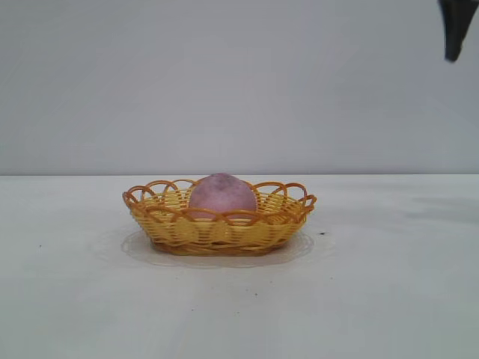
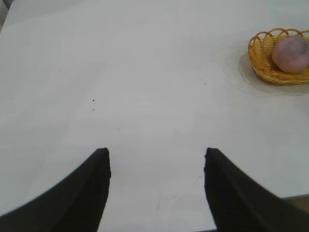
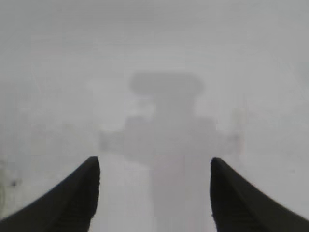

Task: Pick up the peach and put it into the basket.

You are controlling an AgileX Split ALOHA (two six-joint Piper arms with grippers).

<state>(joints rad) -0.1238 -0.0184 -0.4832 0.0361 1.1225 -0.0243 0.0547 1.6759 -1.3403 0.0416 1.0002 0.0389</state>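
Peach at rest inside the basket, which stands on the white tabletop; the fruit sits roughly central, its rounded top rising above the looped rim, and nothing touches it. By my reading the placing step is done: the fruit is in its container and neither of my arms holds anything.

My right gripper is empty, its jaws set moderately wide with only bare tabletop and my own shadow visible between them. It points steeply downward. In the exterior view only a dark tip of my right arm shows, high at the upper right corner and well apart from the basket, which I take as the pose of an arm clear of its work.

My left gripper is parked, jaws likewise moderately open and empty, pitched down and forward over bare tabletop. In its wrist view the basket appears well off to one side, cut by the frame edge, with the peach plainly inside.

What remains, as I judge it, is only to bring the right arm to rest. That calls for no grasp and no approach to the basket; the one care is to keep clear of the scalloped rim, since the light wicker would probably slide or tip if knocked.
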